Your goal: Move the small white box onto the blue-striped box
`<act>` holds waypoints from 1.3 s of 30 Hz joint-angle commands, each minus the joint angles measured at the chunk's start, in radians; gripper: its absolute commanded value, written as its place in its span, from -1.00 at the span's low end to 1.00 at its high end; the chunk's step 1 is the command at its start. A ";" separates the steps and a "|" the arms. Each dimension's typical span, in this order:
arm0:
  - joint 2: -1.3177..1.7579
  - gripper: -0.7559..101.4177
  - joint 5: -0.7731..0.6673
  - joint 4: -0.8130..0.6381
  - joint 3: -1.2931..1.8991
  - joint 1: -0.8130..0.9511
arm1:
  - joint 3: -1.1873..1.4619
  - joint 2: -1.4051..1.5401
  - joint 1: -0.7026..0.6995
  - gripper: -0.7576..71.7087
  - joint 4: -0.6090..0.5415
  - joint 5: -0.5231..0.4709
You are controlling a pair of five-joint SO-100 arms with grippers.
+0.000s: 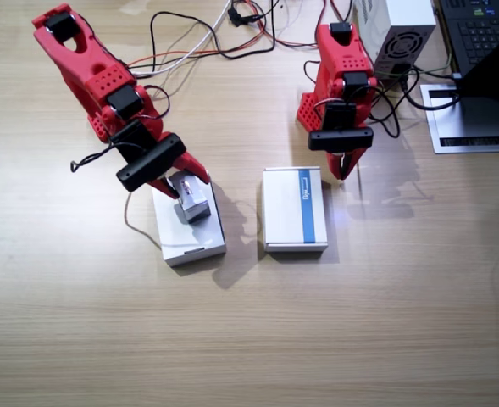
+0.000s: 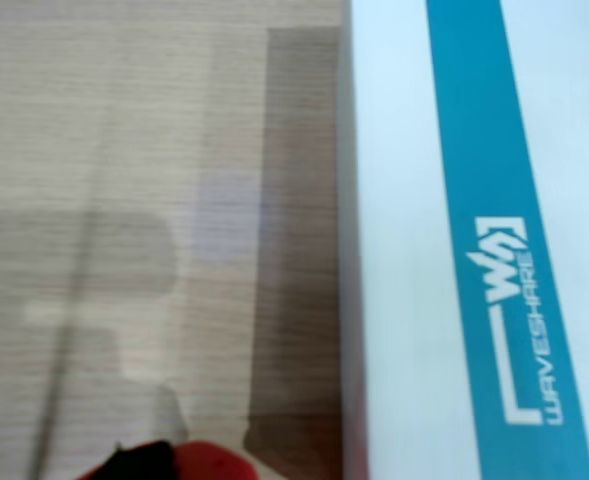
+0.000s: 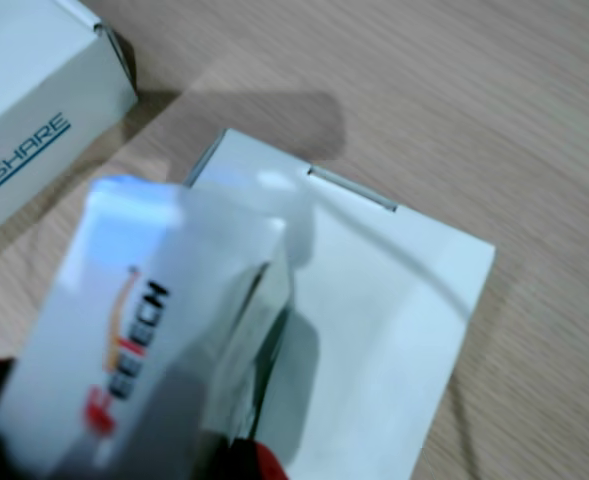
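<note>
We see the small white box [image 1: 191, 202], a tiny carton with red and dark "FEETECH" lettering, clamped in the right hand [image 1: 184, 188] at centre-left of the fixed view, over the plain white box [image 1: 189, 227]. The blue-striped box [image 1: 294, 209], printed "WAVESHARE", lies at centre on the desk [image 1: 249, 339]. The left hand [image 1: 345, 170], fingers together, hangs by its upper right corner.

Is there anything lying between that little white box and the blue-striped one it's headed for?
Nothing visible. The small white box sits in the right arm's tool above the plain white flat box. Only bare table separates that from the blue-striped box. The left arm's tool hangs beyond its far side.
</note>
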 commanded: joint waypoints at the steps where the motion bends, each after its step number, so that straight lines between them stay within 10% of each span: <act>1: 0.034 -0.97 -0.014 0.023 -0.020 0.020 | 0.006 0.038 0.028 0.10 -0.031 0.041; 3: 0.034 -0.60 0.061 0.014 -0.020 -0.092 | -0.075 0.038 0.052 0.16 0.017 0.063; 7: 0.032 -0.60 0.169 0.014 -0.057 -0.112 | -0.184 0.081 0.133 0.18 0.130 0.091; 20: 0.034 -0.57 -0.482 -0.288 -0.431 0.202 | -0.063 0.555 0.466 0.19 0.267 0.060; 27: -0.253 -0.54 -0.485 -0.630 -0.433 0.268 | 0.147 0.781 0.571 0.19 0.307 0.044; 39: -1.523 -0.26 -0.531 0.160 -1.764 0.604 | 0.265 0.816 0.563 0.21 0.287 0.110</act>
